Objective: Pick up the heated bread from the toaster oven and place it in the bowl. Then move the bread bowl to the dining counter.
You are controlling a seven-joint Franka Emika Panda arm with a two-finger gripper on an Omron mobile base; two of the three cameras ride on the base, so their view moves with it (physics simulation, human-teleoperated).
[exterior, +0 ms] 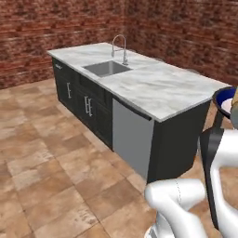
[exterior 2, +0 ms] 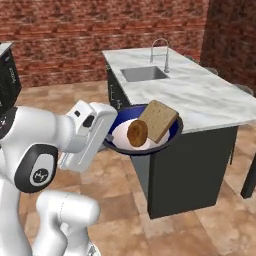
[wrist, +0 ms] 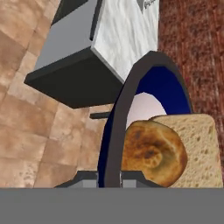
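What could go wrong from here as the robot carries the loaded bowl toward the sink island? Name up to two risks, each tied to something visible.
1. The gripper pinches only the rim of the bowl, held out in the air short of the dining counter; it might tip or slip.
2. The bread slice leans on edge beside the round bread, reaching above the rim, so a jolt could toss it out.

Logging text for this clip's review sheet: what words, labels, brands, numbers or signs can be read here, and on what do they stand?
None can be read.
Round emblem on the arm's dark joint cap: a pale logo mark, not readable as text.
Bowl, bread slice, round bread, counter, sink: no print.
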